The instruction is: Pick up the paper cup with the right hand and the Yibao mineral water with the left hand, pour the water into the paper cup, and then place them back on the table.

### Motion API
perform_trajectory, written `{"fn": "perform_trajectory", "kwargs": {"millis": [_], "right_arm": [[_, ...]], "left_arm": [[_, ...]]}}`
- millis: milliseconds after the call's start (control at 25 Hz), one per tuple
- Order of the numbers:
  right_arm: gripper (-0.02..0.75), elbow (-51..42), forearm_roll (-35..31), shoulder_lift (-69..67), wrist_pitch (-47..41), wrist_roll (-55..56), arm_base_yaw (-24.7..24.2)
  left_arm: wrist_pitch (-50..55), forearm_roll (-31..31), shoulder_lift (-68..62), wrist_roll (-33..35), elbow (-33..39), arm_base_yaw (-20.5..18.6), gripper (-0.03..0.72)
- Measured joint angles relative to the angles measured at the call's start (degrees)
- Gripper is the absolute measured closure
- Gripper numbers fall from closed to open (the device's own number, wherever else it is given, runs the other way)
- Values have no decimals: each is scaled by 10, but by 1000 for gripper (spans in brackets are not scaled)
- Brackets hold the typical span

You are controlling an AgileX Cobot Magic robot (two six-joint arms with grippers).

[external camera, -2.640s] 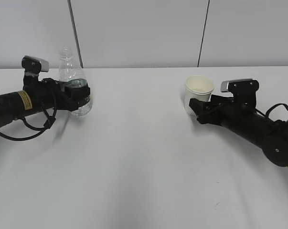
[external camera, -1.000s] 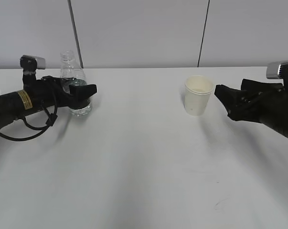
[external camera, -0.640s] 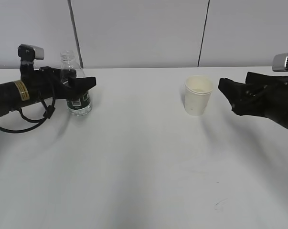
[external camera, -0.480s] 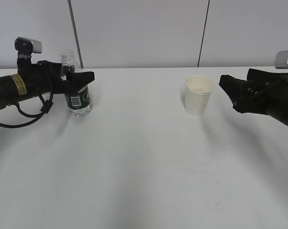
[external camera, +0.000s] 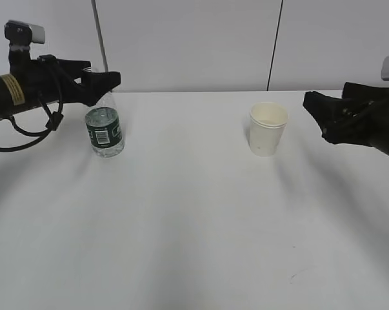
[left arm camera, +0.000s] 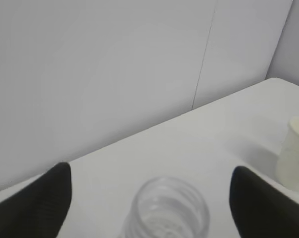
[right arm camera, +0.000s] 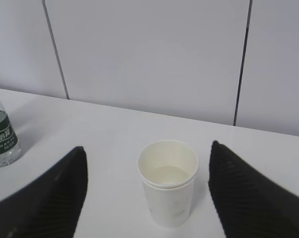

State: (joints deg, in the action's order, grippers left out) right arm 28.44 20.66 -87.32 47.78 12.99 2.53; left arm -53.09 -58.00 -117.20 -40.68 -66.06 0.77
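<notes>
- Left claw (external camera: 102, 79) of mine is hanging above the surface (external camera: 194, 232) with its jaws spread wide, gripping nothing; the two black fingertips (left arm camera: 45, 206) are showing at either lower corner of my left wrist view.
- Yibao mineral water (external camera: 104, 132) is standing upright on the surface directly below that left claw, its open neck (left arm camera: 166, 210) sitting between my left fingertips but lower than them, touching neither.
- Right claw (external camera: 318, 111) is also standing wide open and empty, held above the surface.
- Paper cup (external camera: 268, 128) is standing upright straight ahead of my right claw, apart from its tips; in my right wrist view the paper cup (right arm camera: 167, 181) is sitting centred between the two dark fingers (right arm camera: 50, 198), clear of both.
- Inside the cup I am seeing a pale bottom, and I cannot tell whether any water is in it.
- From my right claw, the bottle (right arm camera: 1, 136) is showing far off to the left side, its dark green label facing me.
- From my left claw, the cup (left arm camera: 294, 152) is showing well off to the right, at the picture's edge.
- Both things are resting on the white surface, well apart from each other.
</notes>
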Motion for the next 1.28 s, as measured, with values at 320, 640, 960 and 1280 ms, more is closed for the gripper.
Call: {"fn": "perform_trajectory", "kwargs": {"millis": [320, 640, 960, 1280], "right_arm": [[145, 78, 25, 3, -86, 73, 0], [145, 193, 141, 3, -189, 225, 0], [145, 297, 341, 3, -272, 455, 0], [145, 339, 482, 3, -302, 605, 0]], "left_arm": [[75, 2, 71, -62, 0, 0, 104], [204, 7, 142, -164, 1, 1, 130], [322, -47, 204, -302, 1, 1, 137], [356, -286, 240, -535, 1, 1, 146]]}}
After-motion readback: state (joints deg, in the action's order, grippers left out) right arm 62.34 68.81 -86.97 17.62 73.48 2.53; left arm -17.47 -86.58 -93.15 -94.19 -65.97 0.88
